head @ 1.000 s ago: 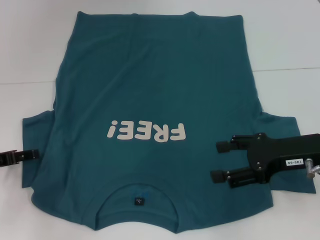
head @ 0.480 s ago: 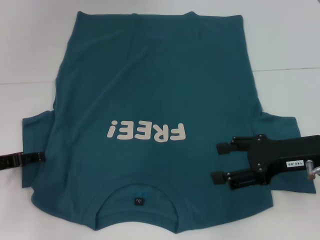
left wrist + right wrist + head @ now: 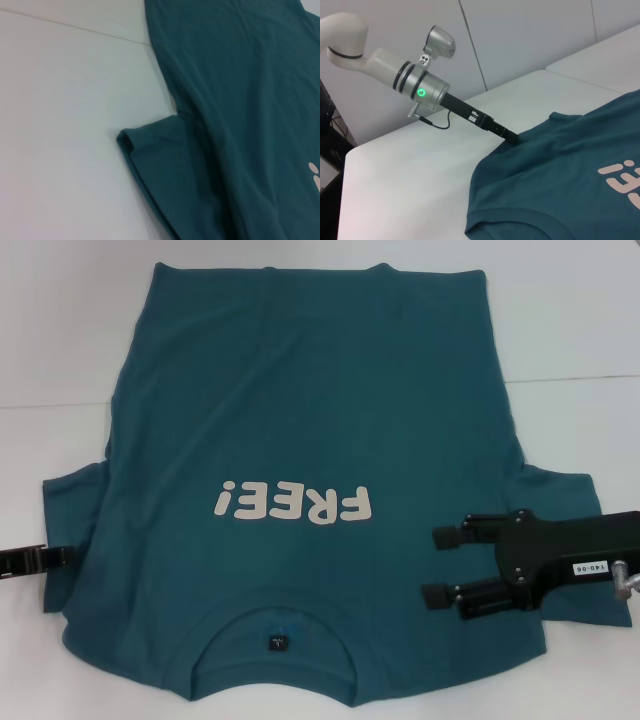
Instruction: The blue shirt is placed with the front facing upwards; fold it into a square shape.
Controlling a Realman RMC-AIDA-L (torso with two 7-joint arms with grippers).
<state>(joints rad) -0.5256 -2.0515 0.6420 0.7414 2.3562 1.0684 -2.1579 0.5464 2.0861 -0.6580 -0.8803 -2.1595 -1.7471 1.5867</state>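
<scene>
The blue shirt (image 3: 300, 420) lies flat on the white table, front up, its white "FREE!" lettering (image 3: 292, 503) upside down to me and its collar label (image 3: 277, 642) at the near edge. My right gripper (image 3: 438, 564) hovers open over the shirt's right shoulder, beside the right sleeve, fingers pointing toward the collar. My left gripper (image 3: 60, 557) reaches in low from the left and its tip overlaps the edge of the left sleeve (image 3: 160, 150). In the right wrist view the left gripper (image 3: 507, 135) meets the shirt (image 3: 560, 170) at that sleeve.
The white table (image 3: 570, 320) extends around the shirt, with a seam line (image 3: 580, 378) crossing it on both sides. The left arm's silver wrist (image 3: 427, 92) with a green light stretches over the table's left part.
The left gripper pushed a little farther onto the left sleeve, then drew back toward the table's left edge. The right gripper has barely moved.
</scene>
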